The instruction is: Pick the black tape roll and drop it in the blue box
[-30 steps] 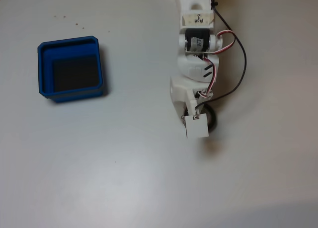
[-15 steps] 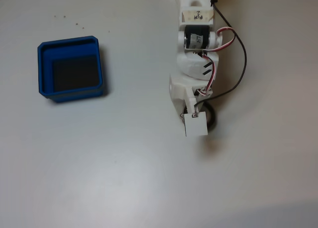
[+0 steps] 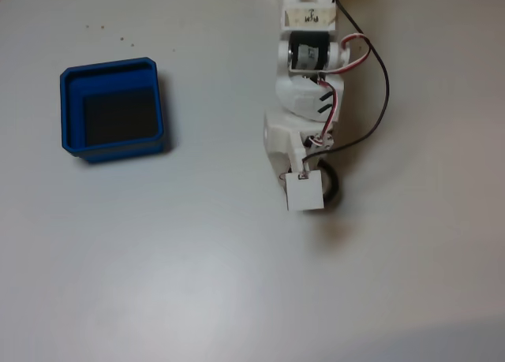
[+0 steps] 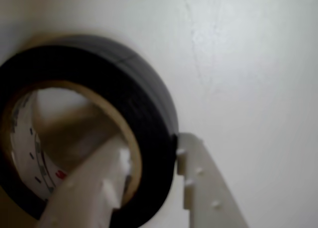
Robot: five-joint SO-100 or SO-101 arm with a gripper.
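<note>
The black tape roll (image 3: 332, 187) lay flat on the white table (image 3: 197, 283) at right of centre in the fixed view, mostly hidden under the arm's white end plate, only its right arc showing. Compared with the frames of the preceding second, the arm's head had shifted slightly toward the left and upward in the frame, and the plate now covered slightly less of the roll; the roll itself appeared to have moved slightly the same way. In the wrist view the gripper (image 4: 149, 163) straddled the roll's wall: one finger (image 4: 94, 188) sat inside the beige core, the other finger (image 4: 203, 188) just outside the black rim, touching or nearly touching it. Jaws were closed to about the wall's thickness; whether they truly pinched it could not be told. Judgement: grasp being seated, lift not yet begun. The blue box (image 3: 69, 110) stood empty at upper left, well apart from the roll.
</note>
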